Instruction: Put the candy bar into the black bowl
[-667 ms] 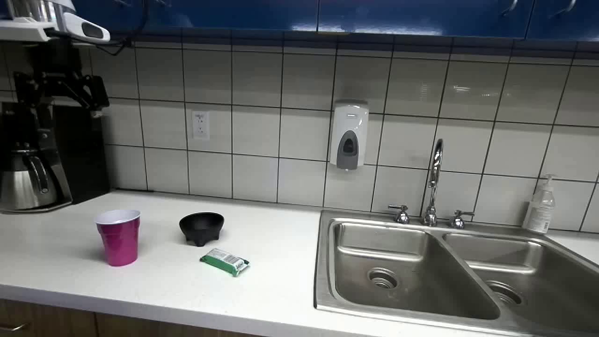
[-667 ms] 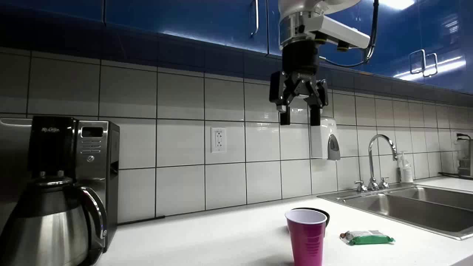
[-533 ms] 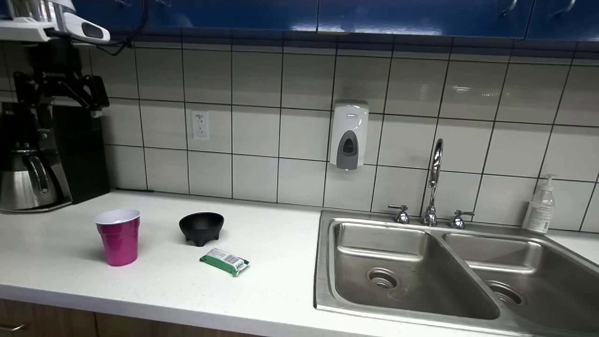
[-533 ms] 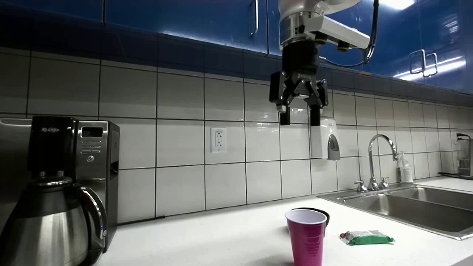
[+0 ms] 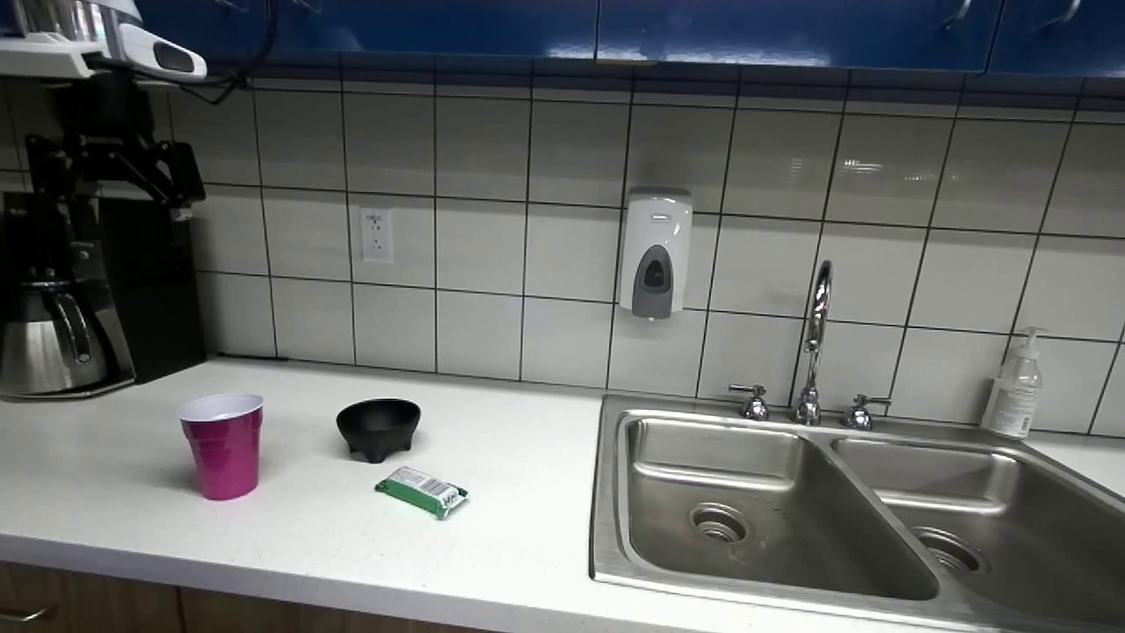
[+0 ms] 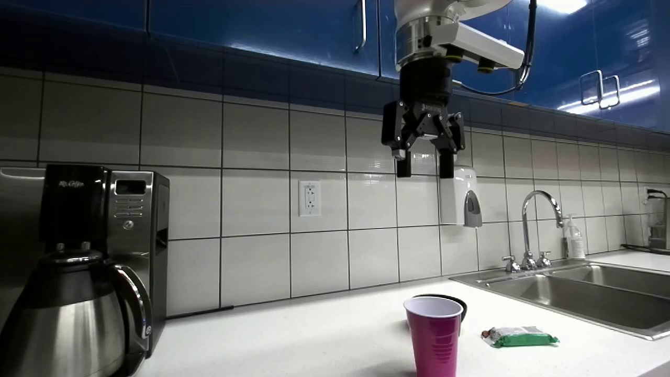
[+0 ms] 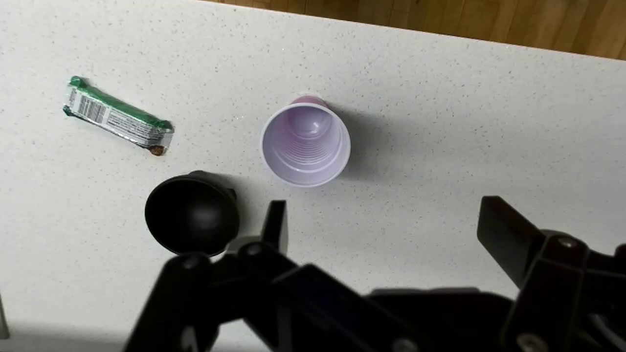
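Observation:
The candy bar is a flat green-and-white wrapped bar lying on the white counter; it also shows in an exterior view and in the wrist view. The black bowl stands upright close to the bar, apart from it. The wrist view shows the bowl with nothing visible inside. In an exterior view the cup hides most of the bowl. My gripper is open and empty, high above the counter. In the wrist view its fingers are wide apart, right of the bowl.
A magenta cup stands upright beside the bowl, also in the wrist view. A coffee maker stands at one end of the counter. A double sink lies beyond the bar. Blue cabinets hang above; a soap dispenser is on the wall.

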You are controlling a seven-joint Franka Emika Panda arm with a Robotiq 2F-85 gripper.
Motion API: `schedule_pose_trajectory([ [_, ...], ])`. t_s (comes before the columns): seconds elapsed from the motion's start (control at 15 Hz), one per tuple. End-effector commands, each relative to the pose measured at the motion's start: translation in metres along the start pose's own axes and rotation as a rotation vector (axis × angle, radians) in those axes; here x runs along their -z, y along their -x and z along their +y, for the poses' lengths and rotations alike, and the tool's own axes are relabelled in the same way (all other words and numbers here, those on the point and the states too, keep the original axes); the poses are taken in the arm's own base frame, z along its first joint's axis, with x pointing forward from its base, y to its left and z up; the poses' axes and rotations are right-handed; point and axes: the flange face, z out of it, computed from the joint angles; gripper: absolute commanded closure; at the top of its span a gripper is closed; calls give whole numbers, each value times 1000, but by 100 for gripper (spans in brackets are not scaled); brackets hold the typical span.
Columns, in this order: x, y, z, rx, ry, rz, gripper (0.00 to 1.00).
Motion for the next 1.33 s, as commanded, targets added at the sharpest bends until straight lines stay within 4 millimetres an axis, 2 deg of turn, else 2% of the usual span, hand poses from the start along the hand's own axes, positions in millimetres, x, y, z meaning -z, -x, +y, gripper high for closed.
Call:
schedule_pose_trajectory([
  [0.0, 1, 0, 0, 0, 0, -1, 0],
  [0.33, -1, -1, 1, -5, 1, 2, 0],
  [0.6, -7, -4, 16, 7, -13, -28, 0],
  [1.27, -38, -16, 98, -110, -23, -88, 0],
])
